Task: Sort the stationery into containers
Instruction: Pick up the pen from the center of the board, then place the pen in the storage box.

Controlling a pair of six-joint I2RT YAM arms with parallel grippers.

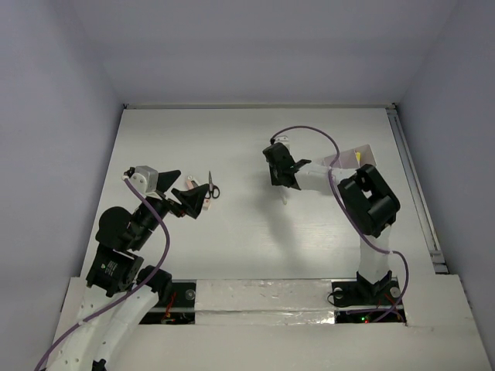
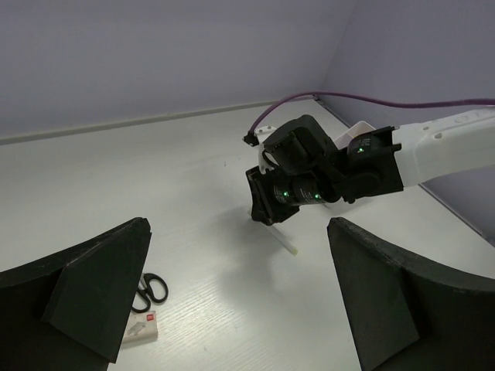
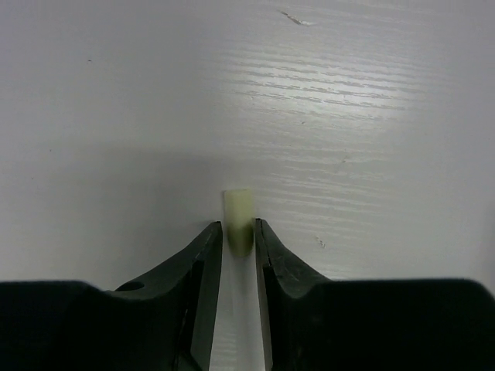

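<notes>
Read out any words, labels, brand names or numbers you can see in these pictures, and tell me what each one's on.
No text can be read in any view.
Small pale block beside the scissors: a red mark, too small and blurred to read.
Pen in the right gripper: no print visible.
</notes>
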